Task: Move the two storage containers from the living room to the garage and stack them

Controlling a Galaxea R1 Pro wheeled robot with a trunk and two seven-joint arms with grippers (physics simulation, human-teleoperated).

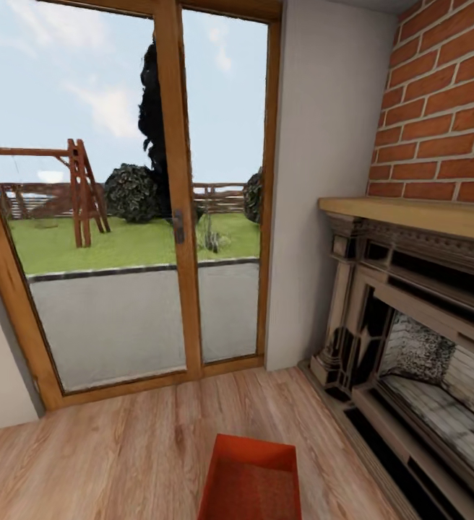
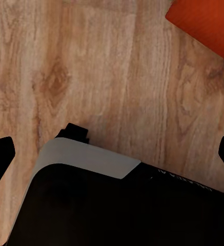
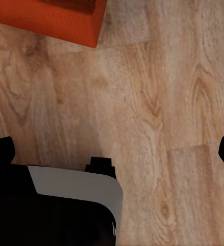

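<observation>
An orange-red storage container (image 1: 251,478) sits open-topped on the light wood-plank floor (image 1: 121,448) of the living room, at the bottom middle of the head view. One corner of an orange-red container (image 2: 206,23) appears in the left wrist view, and an orange-red container's edge (image 3: 50,18) appears in the right wrist view. My left gripper (image 2: 112,156) hangs over the planks with its dark fingertips (image 2: 0,154) far apart and nothing between them. The right gripper (image 3: 112,154) is likewise open and empty, its fingertips (image 3: 0,151) spread wide. Both are apart from the container.
A wood-framed glass door (image 1: 172,217) stands ahead, with a yard behind it. At the right is a red-brick fireplace (image 1: 425,325) with a wooden mantel. Pale walls (image 1: 324,180) flank the door. My dark and grey base (image 2: 91,184) shows below both wrists.
</observation>
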